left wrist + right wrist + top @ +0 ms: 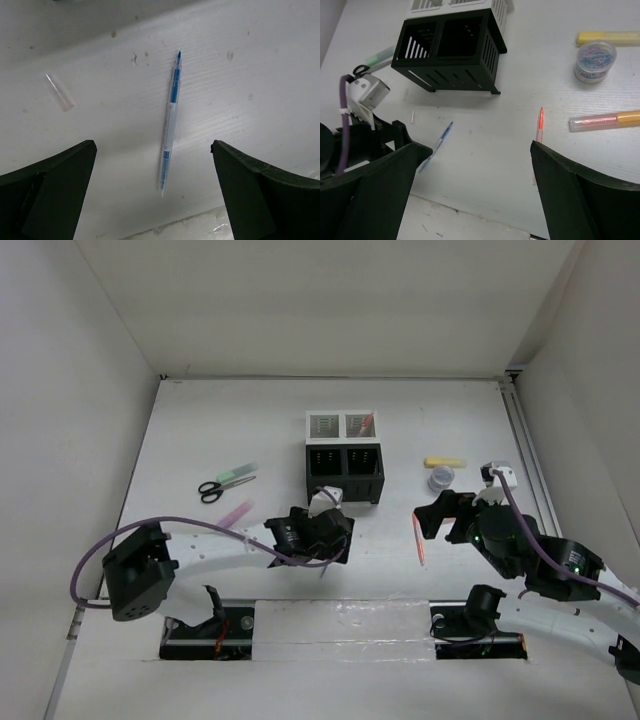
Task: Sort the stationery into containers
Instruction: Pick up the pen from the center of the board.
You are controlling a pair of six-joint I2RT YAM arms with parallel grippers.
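1. A blue pen (170,127) lies flat on the worktop (200,420), just in front of the black slotted bins (450,50); a small clear cap (59,91) lies apart from it, off to one side.
2. The pen looks light, stiff and smooth; being thin and round it would likely roll or skid if nudged from one side only; its tip is bare, so it is best kept off the pads.
3. The best hold is probably across the mid-barrel at the white label, so that it hangs level.
4. The left tool (152,150) points down over the pen, opened wide and holding nothing; the pen lies between its fingers, nearly crosswise to their closing line, so little turning seems needed.
5. The left arm reaches from its base toward the middle of the worktop, wrist bent down.
6. The right tool (476,147) also stands wide and empty, high over the worktop; a red pen (539,127) lies just by its right finger, with an orange-and-pink marker (605,120) beyond.
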